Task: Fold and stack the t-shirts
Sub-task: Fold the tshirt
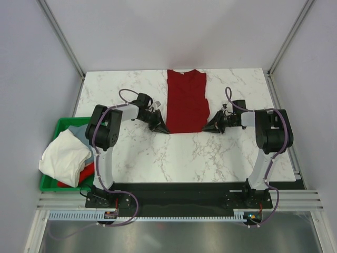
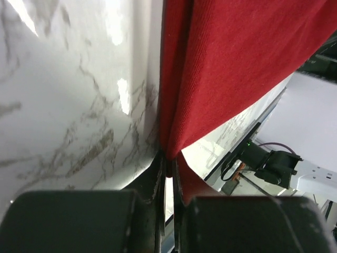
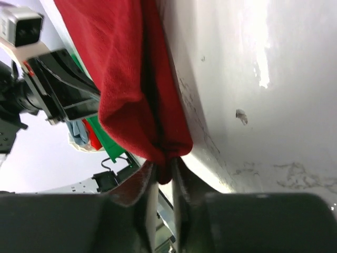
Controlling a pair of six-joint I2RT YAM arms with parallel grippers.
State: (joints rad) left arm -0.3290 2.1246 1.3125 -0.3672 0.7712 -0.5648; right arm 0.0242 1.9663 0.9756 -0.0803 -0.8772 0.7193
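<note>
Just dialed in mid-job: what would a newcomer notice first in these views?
The red t-shirt lies as a long strip down the middle of the marble table. The left end effector and right end effector each pinch one of its near corners. Next comes the green bin at the table's left edge, with a white shirt heaped over its rim.

Bare counter (image 1: 210,158) runs wide from its near edge up to the near hem of the dark red t-shirt (image 1: 186,100). Bare patches also lie far-left and far-right of the shirt. The shirt strip splits the far half down the middle. Left claw (image 1: 162,128) and right claw (image 1: 210,127), each pinched onto a near corner, reach in sideways and bar the lanes beside it. Green bin (image 1: 66,124), heaped above its rim with a white t-shirt (image 1: 66,153), blocks the left edge.
</note>
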